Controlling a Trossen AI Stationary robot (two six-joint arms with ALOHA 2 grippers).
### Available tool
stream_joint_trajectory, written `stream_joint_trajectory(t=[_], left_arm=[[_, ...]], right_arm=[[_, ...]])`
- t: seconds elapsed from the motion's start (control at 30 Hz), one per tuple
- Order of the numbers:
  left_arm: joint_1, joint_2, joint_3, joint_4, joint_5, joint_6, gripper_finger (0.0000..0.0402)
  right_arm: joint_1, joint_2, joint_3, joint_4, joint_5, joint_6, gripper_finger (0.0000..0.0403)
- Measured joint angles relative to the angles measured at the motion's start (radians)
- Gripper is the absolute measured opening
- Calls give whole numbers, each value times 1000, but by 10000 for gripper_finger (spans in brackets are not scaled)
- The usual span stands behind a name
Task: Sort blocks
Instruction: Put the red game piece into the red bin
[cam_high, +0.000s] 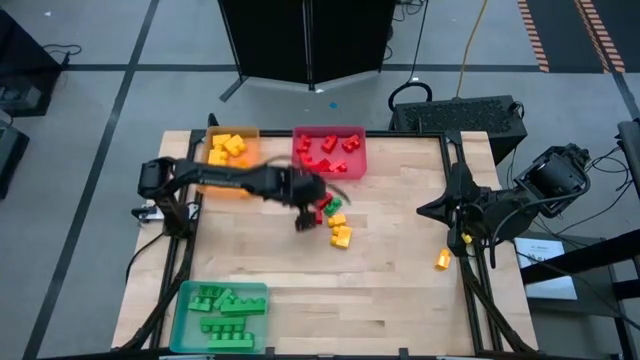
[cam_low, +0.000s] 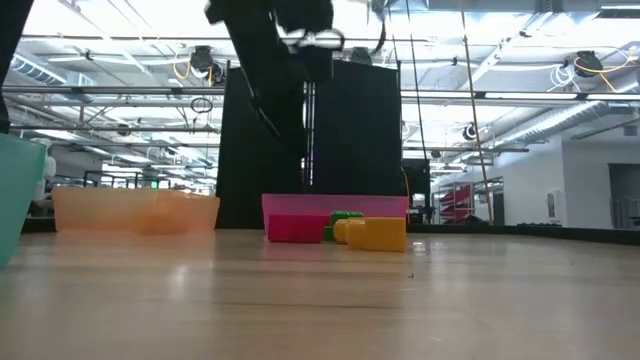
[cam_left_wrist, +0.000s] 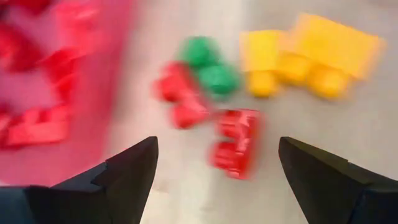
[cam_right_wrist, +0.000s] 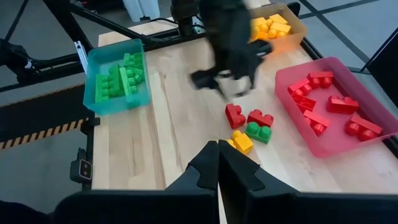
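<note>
Left gripper spread wide and empty above loose blocks just beside the red tray, its wrist view showing a red block between its fingers, right gripper clenched shut at the table's edge, lone yellow block seen only from overhead

Both arms are matte black and jointed; the left fingers are dark, angular wedges.

No readable text, label, brand, number or sign is showing anywhere in these four views.
</note>
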Motion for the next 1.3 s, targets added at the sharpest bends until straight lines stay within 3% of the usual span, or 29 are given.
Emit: stream_joint_trajectory(t=[0.2,0.53,0.93,1.1,1.3], left_arm=[[-108,0,-49,33,-40,-1,333],[-95,13,-156,180,4,2,333],[-39,178,-165,259,93,29,329],[-38,191,-163,267,97,27,268],[-51,186,-153,266,93,25,129]], right_arm=[[0,0,0,-33,0,1,0],[0,0,0,-32,0,-4,0],[0,0,0,-34,-1,10,0],[0,0,0,-34,-1,11,0],[0,0,0,-41,0,7,0]])
